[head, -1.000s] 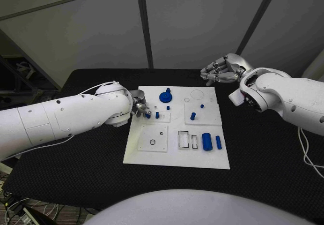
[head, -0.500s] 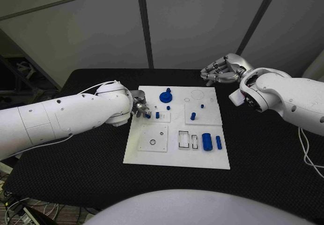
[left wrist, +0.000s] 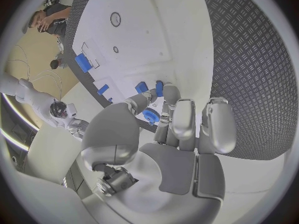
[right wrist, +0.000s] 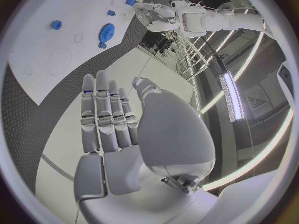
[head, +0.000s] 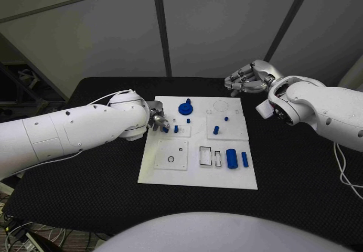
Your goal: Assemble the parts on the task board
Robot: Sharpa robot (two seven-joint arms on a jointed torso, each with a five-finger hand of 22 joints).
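Note:
The white task board [head: 198, 176] lies in the middle of the table. My left hand [head: 157, 119] is at the board's left edge and pinches a small blue peg [left wrist: 159, 88] between thumb and a finger, low over the board. Another short peg [head: 176, 128] stands just beside it. A blue gear [head: 186, 108] sits at the back of the board and also appears as the gear [left wrist: 149, 115] behind my fingers. My right hand [head: 246, 77] hovers past the board's back right corner, fingers extended side by side [right wrist: 106, 114], holding nothing.
Two more pegs [head: 215, 129] [head: 225, 118] stand right of centre. A thick blue cylinder [head: 232, 158] and a thin one [head: 244, 159] lie near the right edge, next to rectangular slots [head: 205, 156]. A square plate with a hole [head: 171, 154] sits front left.

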